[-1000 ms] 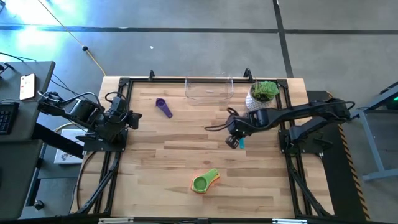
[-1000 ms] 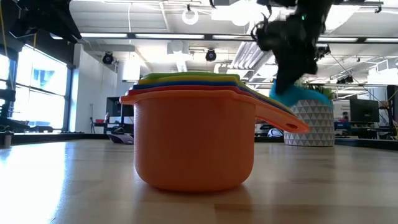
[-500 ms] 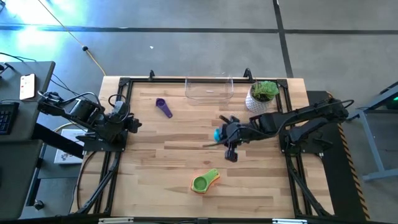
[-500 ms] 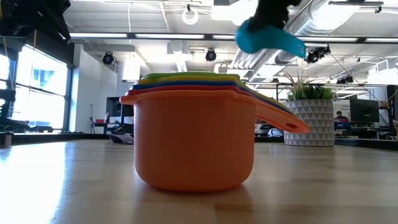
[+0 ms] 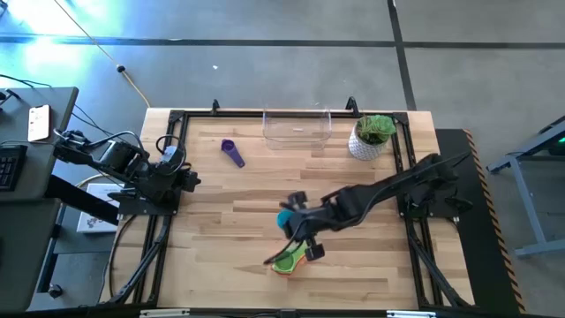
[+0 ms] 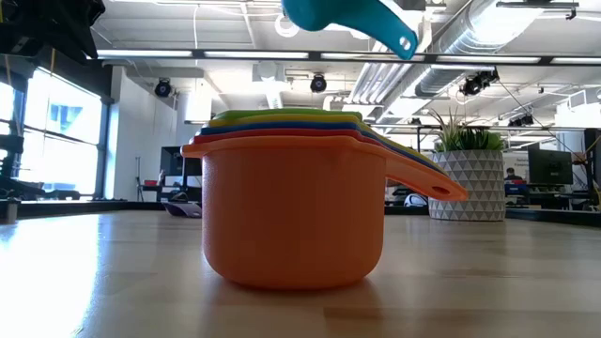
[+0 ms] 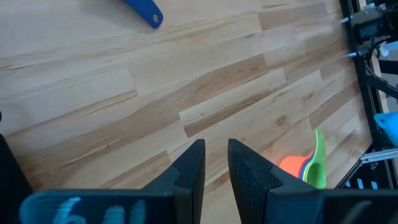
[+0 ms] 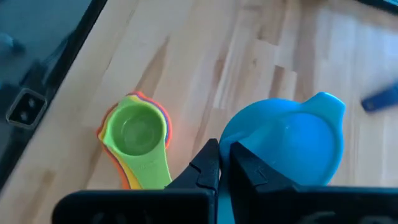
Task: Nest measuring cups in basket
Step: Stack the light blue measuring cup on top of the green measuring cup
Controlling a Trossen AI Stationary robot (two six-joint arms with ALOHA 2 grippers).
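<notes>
Low view puts the stack of cups (image 6: 293,202) closest, orange outermost, green innermost, with the teal cup (image 6: 349,17) hanging above it. The right gripper (image 5: 305,237) is clamped on that cup; the left gripper (image 5: 181,172), fingers nearly together and empty, waits at the table's left edge. Released off-centre, the teal cup could tip off the stack. Bare wood surrounds the stack. Farther off lie the purple cup (image 5: 232,153), then the basket (image 5: 297,125).

overhead, table-level, two wrist views
</notes>
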